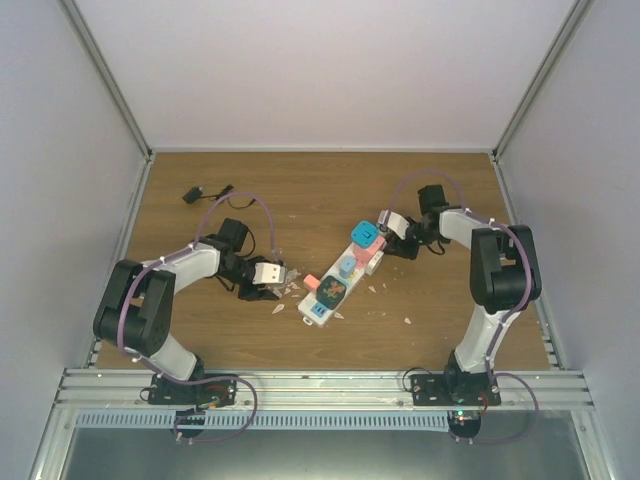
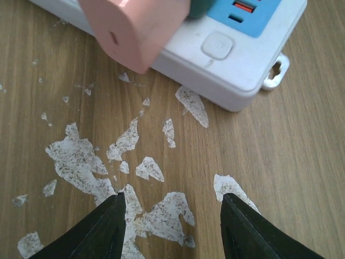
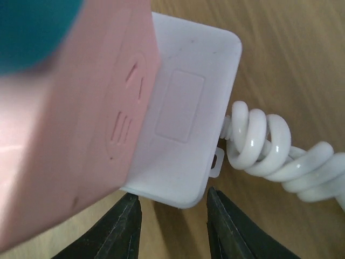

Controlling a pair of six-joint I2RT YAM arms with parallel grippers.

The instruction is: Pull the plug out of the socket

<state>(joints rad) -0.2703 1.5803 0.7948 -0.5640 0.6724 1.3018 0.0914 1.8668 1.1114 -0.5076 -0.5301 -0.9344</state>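
The socket (image 1: 316, 312) is a long white power strip lying diagonally at the table's middle. Several plugs sit in it, among them a teal plug (image 1: 363, 233), a pink plug (image 1: 345, 266) and a dark one (image 1: 331, 291). My left gripper (image 1: 284, 279) is open just left of the strip's near end. In the left wrist view that gripper (image 2: 172, 216) has only flake-strewn wood between its fingers, short of the socket (image 2: 226, 59) and a pink plug (image 2: 135, 27). My right gripper (image 3: 172, 216) is open at the corner of the socket's (image 3: 183, 135) cord end, beside the coiled cord (image 3: 269, 145).
White flakes (image 2: 75, 156) are scattered on the wood around the strip's near end. A small black cable piece (image 1: 205, 193) lies at the back left. Grey walls close in the table on three sides, and a metal rail (image 1: 320, 385) runs along the front.
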